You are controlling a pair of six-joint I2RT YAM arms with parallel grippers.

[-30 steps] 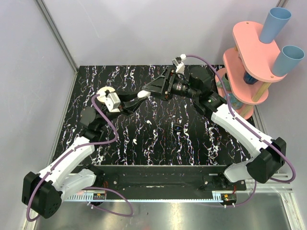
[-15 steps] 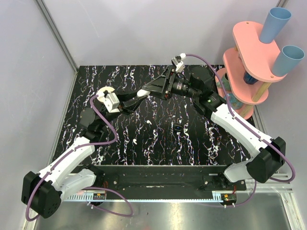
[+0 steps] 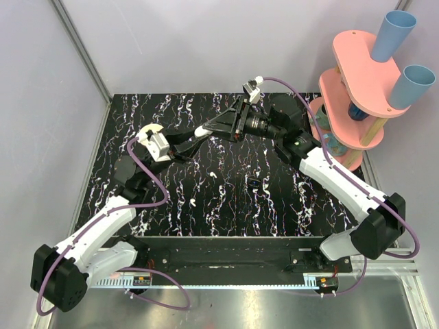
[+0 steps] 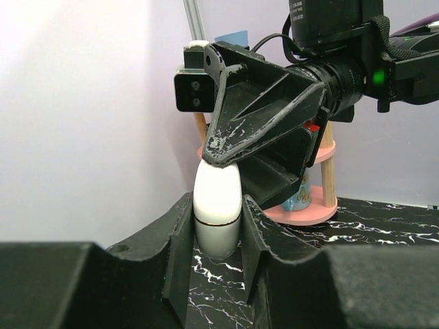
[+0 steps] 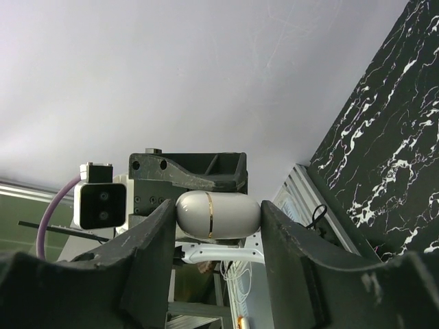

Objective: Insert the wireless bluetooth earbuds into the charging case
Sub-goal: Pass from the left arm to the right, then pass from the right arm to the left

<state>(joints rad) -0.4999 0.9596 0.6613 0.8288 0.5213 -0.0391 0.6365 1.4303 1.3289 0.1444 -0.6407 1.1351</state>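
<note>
The charging case (image 3: 204,130) is a cream closed puck with a thin gold seam, held above the black marbled table (image 3: 226,212) at the back middle. My left gripper (image 3: 194,140) is shut on it; in the left wrist view the case (image 4: 217,205) sits clamped between both fingers. My right gripper (image 3: 208,127) meets it from the right. In the right wrist view the case (image 5: 218,214) spans the gap between both fingers. A small white piece (image 3: 194,203) on the table may be an earbud; it is hard to tell from the white veins.
A pink tiered stand (image 3: 357,82) with blue cups (image 3: 394,34) stands at the back right; its base (image 4: 302,214) shows behind the case. A small dark object (image 3: 254,183) lies mid-table. Grey walls close in the left and back.
My right gripper has closed in around the case held by my left gripper. The left arm has held still.
</note>
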